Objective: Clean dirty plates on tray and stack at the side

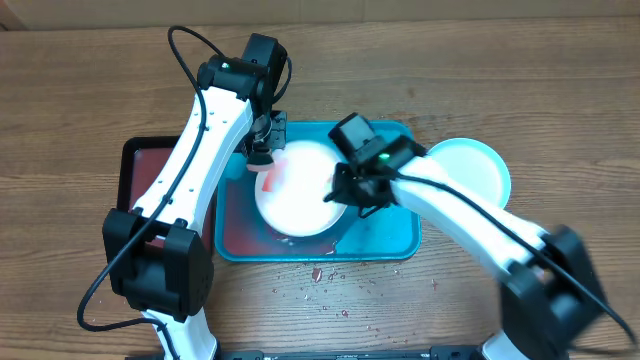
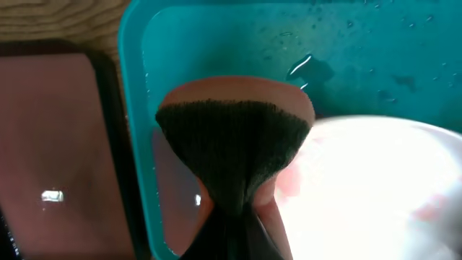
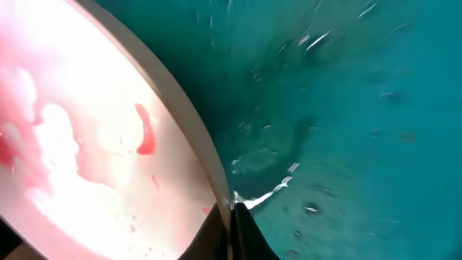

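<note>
The white plate [image 1: 298,190] stands tilted in the turquoise tray [image 1: 395,240], with red sauce smears on its face [image 3: 86,144]. My right gripper [image 1: 350,190] is shut on the plate's right rim, which sits between the fingers in the right wrist view [image 3: 232,217]. My left gripper [image 1: 262,150] is shut on a pink sponge [image 2: 231,137] with a dark scouring side, at the plate's upper left edge [image 2: 375,188]. The pale aqua plate [image 1: 470,165] lies on the table right of the tray. The yellow-green plate is out of view.
A black-rimmed dark red tray [image 1: 135,165] lies left of the turquoise tray [image 2: 216,36]. Reddish water pools in the turquoise tray's lower left [image 1: 235,235], and its floor is wet [image 3: 346,108]. Red crumbs [image 1: 320,275] dot the table in front.
</note>
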